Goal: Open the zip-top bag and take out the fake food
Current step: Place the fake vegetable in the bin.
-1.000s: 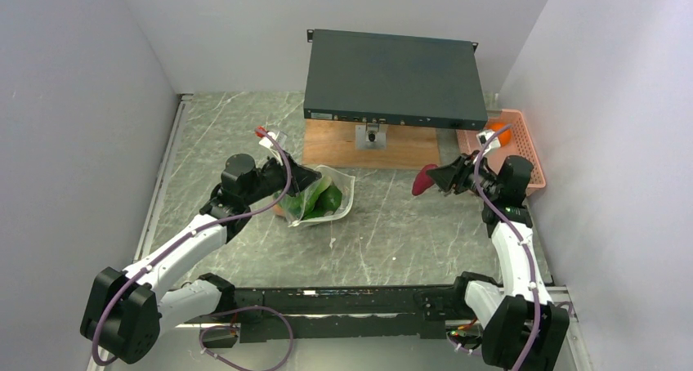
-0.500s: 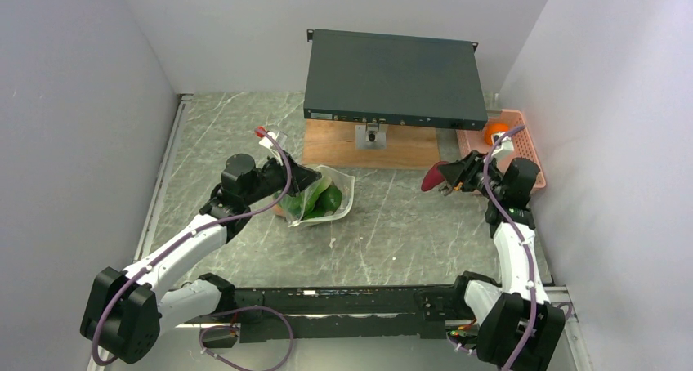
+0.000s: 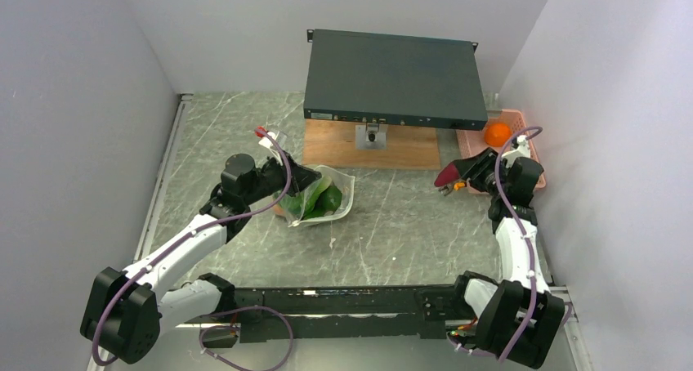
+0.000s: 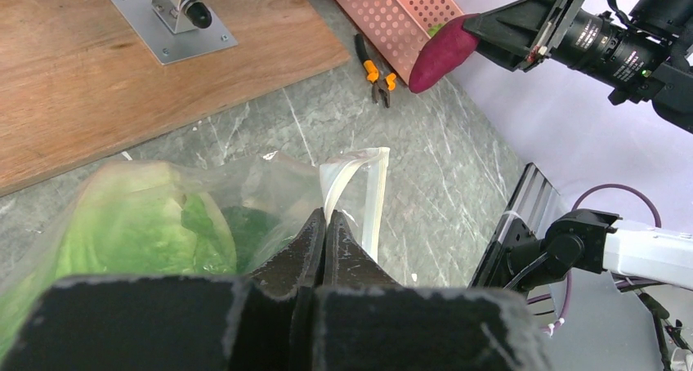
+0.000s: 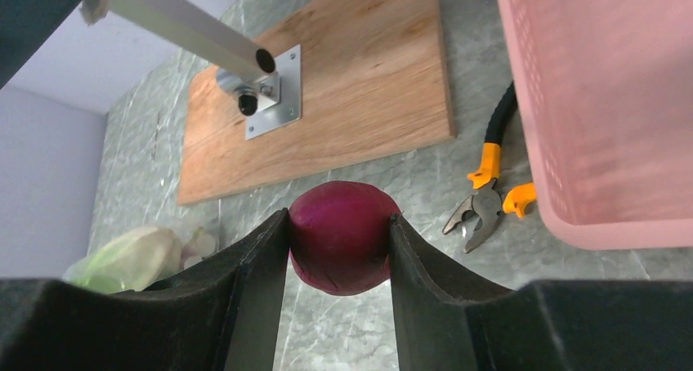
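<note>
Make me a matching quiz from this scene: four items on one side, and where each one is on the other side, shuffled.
1. purple food piece
2. zip-top bag
3. orange ball
4. pliers

A. in the pink basket
B. lying on the table beside the basket
C. gripped in the right hand
D. edge pinched by the left hand

Pairs: 1-C, 2-D, 3-A, 4-B

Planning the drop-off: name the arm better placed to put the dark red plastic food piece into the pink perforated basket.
Right. The right gripper clamps the dark red plastic food piece near the pink perforated basket; the left gripper is shut on the clear zip-top bag.
</note>
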